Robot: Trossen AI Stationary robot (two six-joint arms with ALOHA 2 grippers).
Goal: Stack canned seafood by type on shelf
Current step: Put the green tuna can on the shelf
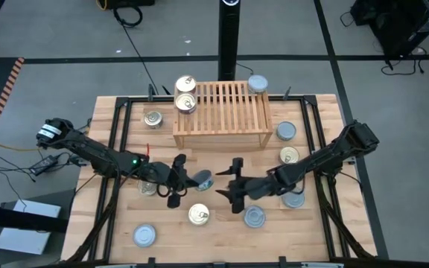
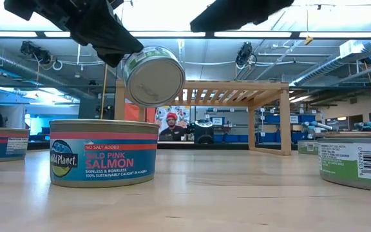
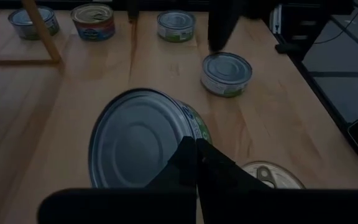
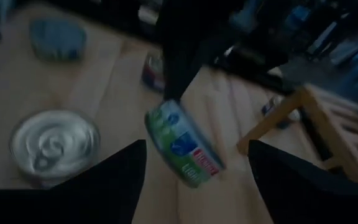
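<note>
My left gripper (image 1: 187, 179) is shut on a green-labelled tin with a silver lid (image 1: 202, 180), which is held in the air in the low view (image 2: 153, 75). My right gripper (image 1: 229, 187) is open just right of that tin, its fingers spread on either side of it in the right wrist view (image 4: 197, 168) without touching. The wooden shelf (image 1: 222, 115) stands at the table's far middle. Two gold-lidded tins (image 1: 186, 94) rest on the left of its slatted top, and a blue-silver one (image 1: 258, 83) sits at its far right corner. My left gripper pinches the tin at its rim (image 3: 191, 134) between the two fingers (image 3: 182, 163). The fingers come slanting down from the table's left. The tin is lifted clear of the table and tilted, its flat lid (image 3: 138, 143) turned toward the wrist camera.
Loose tins lie around: a salmon tin (image 2: 103, 153) near the front, gold-lidded ones (image 1: 199, 214) (image 1: 290, 155) (image 1: 153, 117), silver ones (image 1: 255, 216) (image 1: 145, 236) (image 1: 286, 132) (image 1: 293, 199). Another tin (image 1: 148, 187) sits under my left arm. Bare wood shows between the shelf and the grippers.
</note>
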